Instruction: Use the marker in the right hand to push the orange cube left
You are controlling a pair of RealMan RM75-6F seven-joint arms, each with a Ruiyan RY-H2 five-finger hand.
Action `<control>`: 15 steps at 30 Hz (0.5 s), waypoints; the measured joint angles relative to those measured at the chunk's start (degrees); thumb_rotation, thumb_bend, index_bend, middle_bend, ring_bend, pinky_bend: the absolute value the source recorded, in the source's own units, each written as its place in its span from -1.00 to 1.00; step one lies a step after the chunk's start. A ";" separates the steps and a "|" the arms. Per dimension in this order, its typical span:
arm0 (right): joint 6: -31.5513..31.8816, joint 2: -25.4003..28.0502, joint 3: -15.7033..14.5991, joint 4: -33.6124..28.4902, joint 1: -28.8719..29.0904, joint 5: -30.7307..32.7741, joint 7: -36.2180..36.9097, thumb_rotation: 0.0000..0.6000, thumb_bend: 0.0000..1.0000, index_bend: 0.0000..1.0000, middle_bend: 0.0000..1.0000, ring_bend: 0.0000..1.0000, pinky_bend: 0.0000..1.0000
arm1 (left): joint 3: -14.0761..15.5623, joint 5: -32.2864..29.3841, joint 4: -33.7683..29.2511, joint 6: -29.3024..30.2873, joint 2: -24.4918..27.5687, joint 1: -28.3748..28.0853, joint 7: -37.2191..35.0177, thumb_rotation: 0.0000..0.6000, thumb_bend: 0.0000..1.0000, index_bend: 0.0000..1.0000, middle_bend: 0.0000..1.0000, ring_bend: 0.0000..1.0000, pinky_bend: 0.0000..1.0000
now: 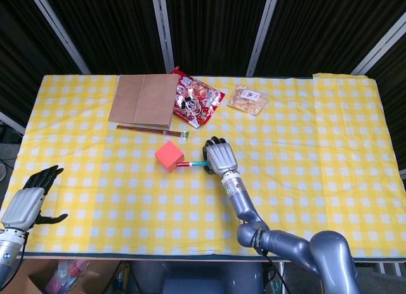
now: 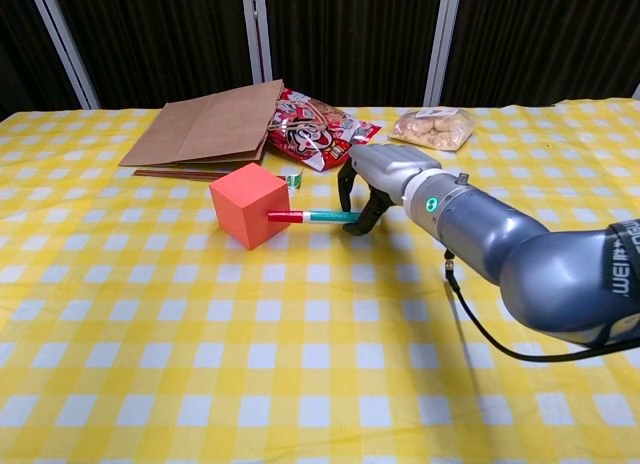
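Note:
The orange cube (image 1: 169,156) (image 2: 248,204) sits on the yellow checked cloth, turned so a corner faces front. My right hand (image 1: 217,157) (image 2: 378,184) grips a teal marker (image 1: 193,163) (image 2: 313,216) with a red cap, lying level and pointing left. The red tip touches the cube's right face. My left hand (image 1: 28,201) hangs off the table's near left corner, fingers apart, holding nothing; the chest view does not show it.
A brown paper bag (image 1: 144,99) (image 2: 210,125), a red snack packet (image 1: 196,102) (image 2: 320,129) and a clear bag of snacks (image 1: 248,99) (image 2: 433,127) lie along the far side. Dark chopsticks (image 1: 152,130) (image 2: 190,174) lie just beyond the cube.

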 measured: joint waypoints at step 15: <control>1.04 2.23 -0.95 -1.37 -2.48 1.70 -2.44 1.00 0.11 0.39 -0.36 -0.64 -0.54 | 0.10 0.11 -0.23 -0.07 0.14 -0.02 -0.04 1.00 -0.93 -1.00 -1.00 -1.00 -0.91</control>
